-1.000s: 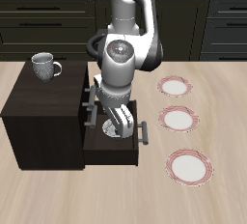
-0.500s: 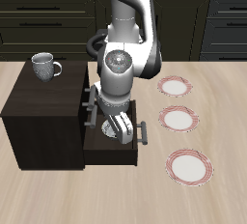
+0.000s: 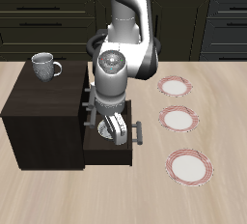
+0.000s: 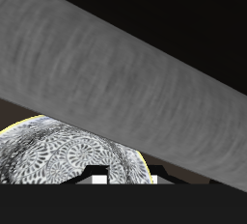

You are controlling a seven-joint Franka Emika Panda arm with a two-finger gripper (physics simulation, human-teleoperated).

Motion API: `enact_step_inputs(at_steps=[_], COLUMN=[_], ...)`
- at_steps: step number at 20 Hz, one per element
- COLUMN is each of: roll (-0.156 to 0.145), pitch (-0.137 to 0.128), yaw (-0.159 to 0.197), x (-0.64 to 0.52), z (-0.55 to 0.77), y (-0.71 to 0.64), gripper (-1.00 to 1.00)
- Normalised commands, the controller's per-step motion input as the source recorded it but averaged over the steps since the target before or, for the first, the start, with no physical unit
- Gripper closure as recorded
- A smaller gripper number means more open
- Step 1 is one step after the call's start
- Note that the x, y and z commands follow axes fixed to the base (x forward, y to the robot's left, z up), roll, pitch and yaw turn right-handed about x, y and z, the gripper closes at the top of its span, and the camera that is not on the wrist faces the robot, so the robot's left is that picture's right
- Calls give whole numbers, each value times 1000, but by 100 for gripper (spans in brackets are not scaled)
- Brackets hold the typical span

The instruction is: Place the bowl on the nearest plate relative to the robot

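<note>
In the exterior view, the robot's arm reaches down into an open drawer of a dark cabinet and covers part of what lies inside. Only about the left half of the bowl shows beside the end effector, whose fingers are hidden, so their spread cannot be told. In the wrist view, a broad grey bar crosses the picture and blocks much of it; what it is cannot be told. Under it, only part of the bowl's patterned inside shows, cut off by the picture's edge and a dark band.
</note>
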Motion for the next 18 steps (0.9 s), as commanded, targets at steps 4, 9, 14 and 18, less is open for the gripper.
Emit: enact_step_inputs(at_steps=[4,9,14,18], roll=[-8,30,62,58], pitch=[-5,-20,-55,-95], yaw=[-17,22,72,97], x=[-30,-20,-36,-53], z=[-1,81,319,616], y=[-103,166,337,326], gripper=[100,100,100,100])
